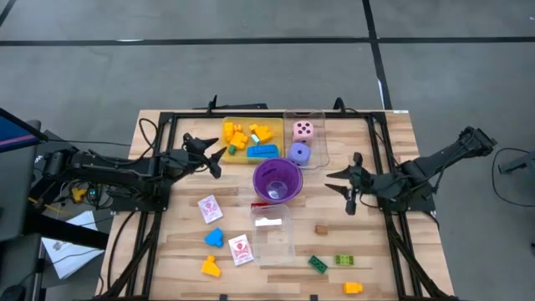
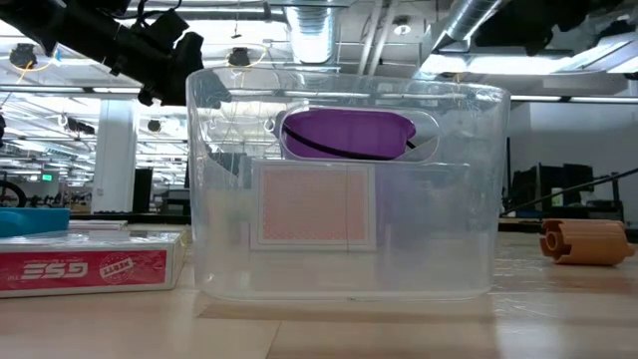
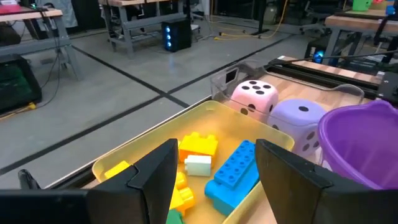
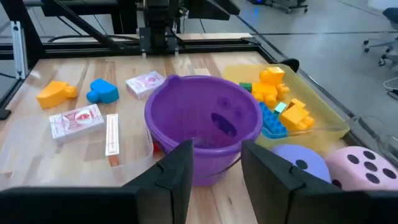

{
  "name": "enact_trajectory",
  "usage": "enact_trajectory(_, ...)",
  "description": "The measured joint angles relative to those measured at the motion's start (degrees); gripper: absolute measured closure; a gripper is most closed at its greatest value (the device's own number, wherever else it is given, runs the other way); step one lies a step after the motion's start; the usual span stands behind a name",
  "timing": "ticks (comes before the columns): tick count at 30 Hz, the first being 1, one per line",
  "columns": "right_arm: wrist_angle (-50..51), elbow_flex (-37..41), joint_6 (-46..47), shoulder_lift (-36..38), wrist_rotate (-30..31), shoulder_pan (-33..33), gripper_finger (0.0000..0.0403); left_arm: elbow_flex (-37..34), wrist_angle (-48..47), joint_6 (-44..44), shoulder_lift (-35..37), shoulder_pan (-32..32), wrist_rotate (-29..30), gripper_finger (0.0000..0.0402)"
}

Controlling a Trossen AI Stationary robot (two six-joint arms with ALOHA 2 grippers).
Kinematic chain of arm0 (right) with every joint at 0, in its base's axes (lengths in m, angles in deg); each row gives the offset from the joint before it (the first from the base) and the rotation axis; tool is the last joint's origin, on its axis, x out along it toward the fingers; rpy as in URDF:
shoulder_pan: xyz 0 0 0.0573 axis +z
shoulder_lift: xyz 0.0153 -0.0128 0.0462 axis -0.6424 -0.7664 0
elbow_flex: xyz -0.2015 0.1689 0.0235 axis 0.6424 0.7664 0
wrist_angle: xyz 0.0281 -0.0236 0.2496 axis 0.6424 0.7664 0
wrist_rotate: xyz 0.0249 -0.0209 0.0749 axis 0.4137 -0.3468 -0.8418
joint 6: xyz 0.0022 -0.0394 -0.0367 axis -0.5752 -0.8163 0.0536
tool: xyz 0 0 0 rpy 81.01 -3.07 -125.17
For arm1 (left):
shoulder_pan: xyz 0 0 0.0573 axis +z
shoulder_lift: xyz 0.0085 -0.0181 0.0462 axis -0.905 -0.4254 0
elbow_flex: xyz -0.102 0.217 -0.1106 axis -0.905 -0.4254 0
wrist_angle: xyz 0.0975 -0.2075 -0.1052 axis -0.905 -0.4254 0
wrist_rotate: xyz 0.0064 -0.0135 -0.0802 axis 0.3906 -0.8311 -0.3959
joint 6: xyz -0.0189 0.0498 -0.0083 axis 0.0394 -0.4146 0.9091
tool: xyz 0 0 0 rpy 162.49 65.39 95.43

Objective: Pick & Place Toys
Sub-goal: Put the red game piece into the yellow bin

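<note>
Yellow and blue bricks (image 1: 248, 139) lie in the yellow tray (image 1: 236, 156) at the table's far side. A pink die (image 1: 303, 130) and a purple die (image 1: 299, 153) sit in a clear tray (image 1: 322, 134) beside it. Two white-red cards (image 1: 209, 207) (image 1: 241, 249), a blue piece (image 1: 215, 237), an orange piece (image 1: 210, 267) and green bricks (image 1: 317, 264) lie on the wood. My left gripper (image 1: 219, 162) hovers open at the yellow tray's left end, facing the bricks (image 3: 233, 171). My right gripper (image 1: 341, 191) hangs open to the right of the purple cup (image 4: 202, 127), holding nothing.
The purple cup (image 1: 277, 180) stands mid-table. A second clear tray (image 1: 272, 242) sits just nearer, with a card (image 2: 312, 204) showing through its wall. A brown piece (image 1: 321, 229) and a yellow brick (image 1: 353, 288) lie near right. A black frame (image 1: 163, 167) borders the table.
</note>
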Motion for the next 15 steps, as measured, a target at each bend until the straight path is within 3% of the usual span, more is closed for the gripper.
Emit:
enact_trajectory(3, 2.5, 0.0, 2.8, 0.9, 0.0, 0.3, 0.0275, 0.0, -0.1, -0.1, -0.2, 0.0, -3.1, 0.0192)
enact_trajectory(9, 4.8, 0.0, 5.1, 0.9, 0.0, 1.9, 0.0275, 0.0, -2.5, 3.5, -1.8, -2.1, -18.8, 0.0192)
enact_trajectory(15, 4.9, 0.0, 5.2, 0.9, 0.0, 2.8, 0.0275, -0.1, -13.0, 14.8, -12.3, -11.0, -19.9, 0.0192)
